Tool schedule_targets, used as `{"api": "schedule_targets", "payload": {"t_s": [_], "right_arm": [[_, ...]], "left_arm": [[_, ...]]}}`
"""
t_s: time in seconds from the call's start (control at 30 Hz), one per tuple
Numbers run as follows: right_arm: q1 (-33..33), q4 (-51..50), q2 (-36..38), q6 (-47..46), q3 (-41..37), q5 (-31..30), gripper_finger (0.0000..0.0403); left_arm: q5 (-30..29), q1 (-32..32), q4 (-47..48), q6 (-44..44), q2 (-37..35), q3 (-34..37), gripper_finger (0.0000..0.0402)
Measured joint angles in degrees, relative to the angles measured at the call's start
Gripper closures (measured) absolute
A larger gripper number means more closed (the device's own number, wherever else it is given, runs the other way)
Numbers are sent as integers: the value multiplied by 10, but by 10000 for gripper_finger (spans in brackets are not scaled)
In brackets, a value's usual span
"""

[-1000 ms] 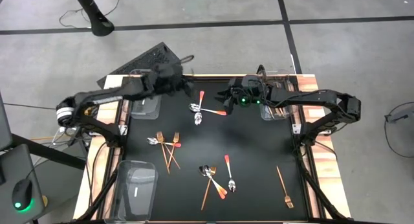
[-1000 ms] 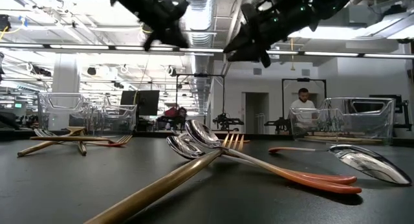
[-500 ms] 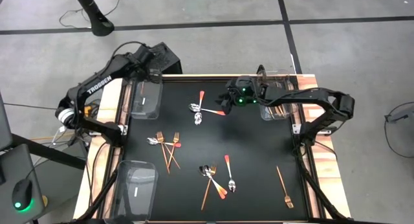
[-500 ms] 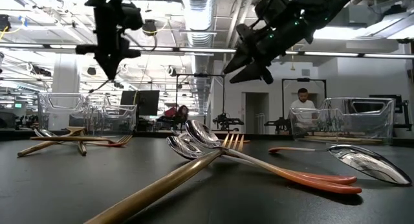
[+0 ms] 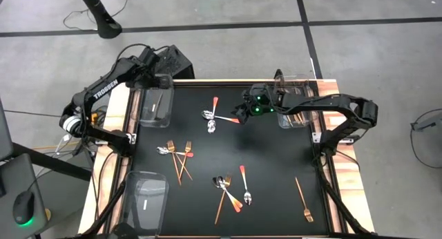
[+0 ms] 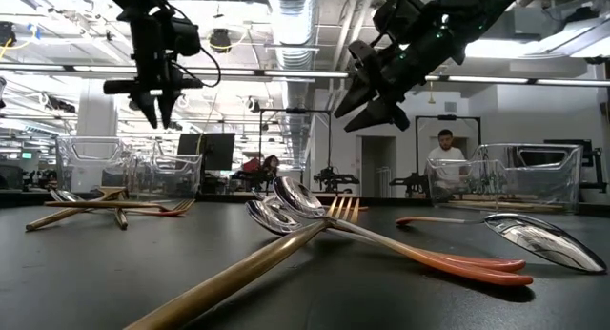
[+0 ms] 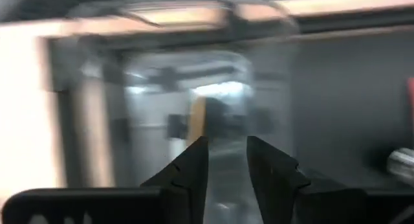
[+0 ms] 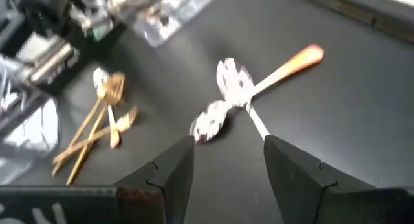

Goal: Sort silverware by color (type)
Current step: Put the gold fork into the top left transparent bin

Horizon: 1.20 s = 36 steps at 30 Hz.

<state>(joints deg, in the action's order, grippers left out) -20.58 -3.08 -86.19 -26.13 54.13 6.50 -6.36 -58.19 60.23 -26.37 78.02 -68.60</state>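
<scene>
mostly the sorting is not finished: nearest in the low view a gold fork (image 6: 250,263) lies under two orange-handled spoons (image 6: 400,242), and the high view shows more loose silverware on the black table (image 5: 276,163) — a lone gold fork (image 5: 303,200) near the right edge, a heap of forks (image 5: 178,156) toward the left, and two crossed spoons (image 5: 213,118) farther back. some pieces already sit in the clear right bin (image 5: 297,113), and one piece lies in the near left bin (image 5: 145,197). the right gripper (image 5: 238,115) hovers just beside the crossed spoons, its fingers spread and empty, so i judge they are its next pick. farthest back, the left gripper (image 5: 153,87) hangs over the far left bin (image 5: 155,104); its fingers (image 7: 194,166) stand slightly parted with nothing between them. a second ago the left arm reached over the table's middle; it has swung back to the bin, while the right gripper has stayed beside the spoons.
</scene>
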Motion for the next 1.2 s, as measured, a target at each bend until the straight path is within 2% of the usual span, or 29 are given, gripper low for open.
{"api": "schedule_targets", "payload": {"t_s": [0.1,0.23,0.33,0.43,0.57,0.7,0.83,1.0,1.2], "right_arm": [[4,-33,0,-10,0,37,194],[5,-99,0,-64,0,48,197],[13,-163,11,-114,0,36,205],[39,-228,26,-174,1,-6,216],[91,-334,42,-269,0,-33,227],[189,-457,54,-366,0,-27,229],[320,-539,55,-455,0,66,229],[472,-560,52,-592,0,140,230],[580,-534,52,-700,0,171,230]], "left_arm": [[86,14,-32,14,0,-9,305],[157,63,-131,50,-1,-10,305],[173,100,-202,71,-2,-10,305],[176,137,-262,97,-2,-10,304],[189,184,-284,119,-2,-10,304],[193,235,-258,137,-7,0,304],[193,306,-251,133,-30,50,304],[177,391,-313,87,-75,134,304],[153,455,-373,40,-103,187,304]]}}
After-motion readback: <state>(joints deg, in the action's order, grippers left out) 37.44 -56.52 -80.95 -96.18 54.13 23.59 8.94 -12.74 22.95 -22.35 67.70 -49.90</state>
